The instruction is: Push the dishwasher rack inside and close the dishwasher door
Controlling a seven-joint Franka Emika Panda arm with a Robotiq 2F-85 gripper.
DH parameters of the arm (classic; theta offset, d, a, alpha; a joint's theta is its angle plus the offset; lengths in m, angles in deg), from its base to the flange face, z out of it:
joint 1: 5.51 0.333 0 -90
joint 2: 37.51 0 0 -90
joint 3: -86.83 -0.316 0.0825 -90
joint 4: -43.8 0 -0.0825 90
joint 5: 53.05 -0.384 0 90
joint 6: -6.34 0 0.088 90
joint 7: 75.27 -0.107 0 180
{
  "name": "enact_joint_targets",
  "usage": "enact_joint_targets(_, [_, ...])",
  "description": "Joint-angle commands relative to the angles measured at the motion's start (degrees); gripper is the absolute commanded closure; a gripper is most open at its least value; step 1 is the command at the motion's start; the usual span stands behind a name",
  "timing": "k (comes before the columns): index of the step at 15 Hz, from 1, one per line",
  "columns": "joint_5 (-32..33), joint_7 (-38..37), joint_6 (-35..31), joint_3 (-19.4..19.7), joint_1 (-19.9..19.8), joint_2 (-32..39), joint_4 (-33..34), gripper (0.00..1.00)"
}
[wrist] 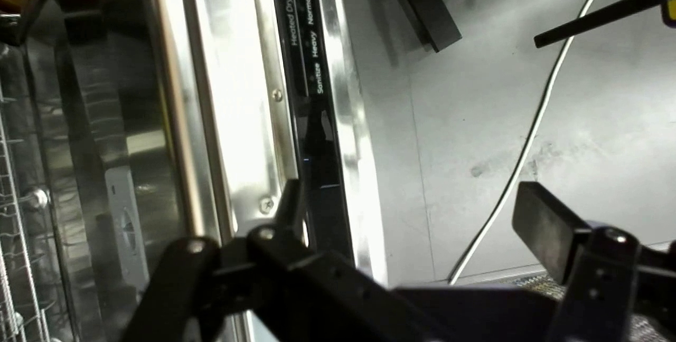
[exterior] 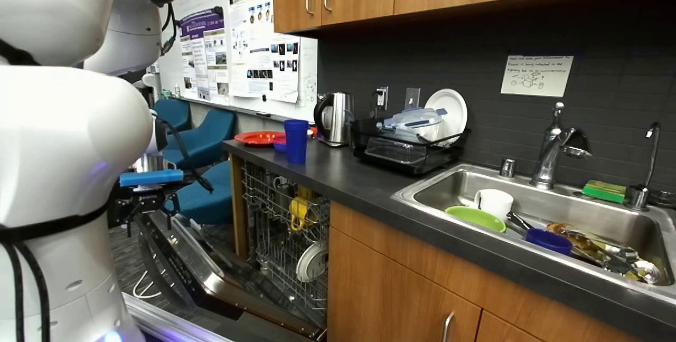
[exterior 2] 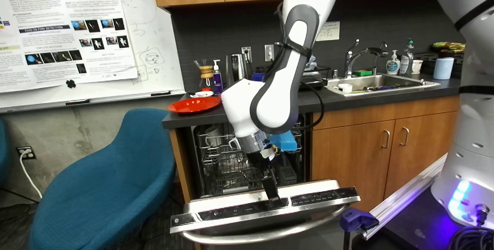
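Observation:
The dishwasher door (exterior: 222, 289) hangs partly open, leaning outward; its dark control strip and handle show in an exterior view (exterior 2: 316, 198), and its bright top edge in the wrist view (wrist: 245, 120). The grey wire dishwasher rack (exterior: 266, 194) sits within the dishwasher below the counter, with a yellow mug; a lower rack holds white plates. Rack wires also show at the wrist view's left edge (wrist: 10, 199). My gripper (wrist: 411, 194) is wide open and empty. One finger overlaps the door's top edge, the other is beyond it; touching cannot be told. In an exterior view, my gripper (exterior 2: 271, 188) is at the door's top.
The counter (exterior: 338, 173) above holds a blue cup (exterior: 296, 141), a red plate (exterior 2: 194, 104) and a black drainer (exterior: 412, 146). A teal chair (exterior 2: 115, 180) stands beside the dishwasher. A purple clamp (exterior 2: 355, 219) is near the door's corner. A white cable (wrist: 528, 141) lies below.

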Motion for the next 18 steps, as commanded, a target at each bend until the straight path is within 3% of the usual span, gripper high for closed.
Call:
enact_joint_targets(1, [3.58,-6.51,-2.29,2.68,4.01,1.29,-0.48,0.0])
enact_joint_targets(8, [12.0,-16.95,-9.55,8.4,11.54,2.52,-1.78,0.0])
enact_joint_targets(13, [22.83,-24.66,-20.11,18.4,19.77,1.59,-3.61,0.0])
enact_joint_targets(18, [23.41,-27.67,-22.25,23.79,24.5,2.38,-3.73,0.0])
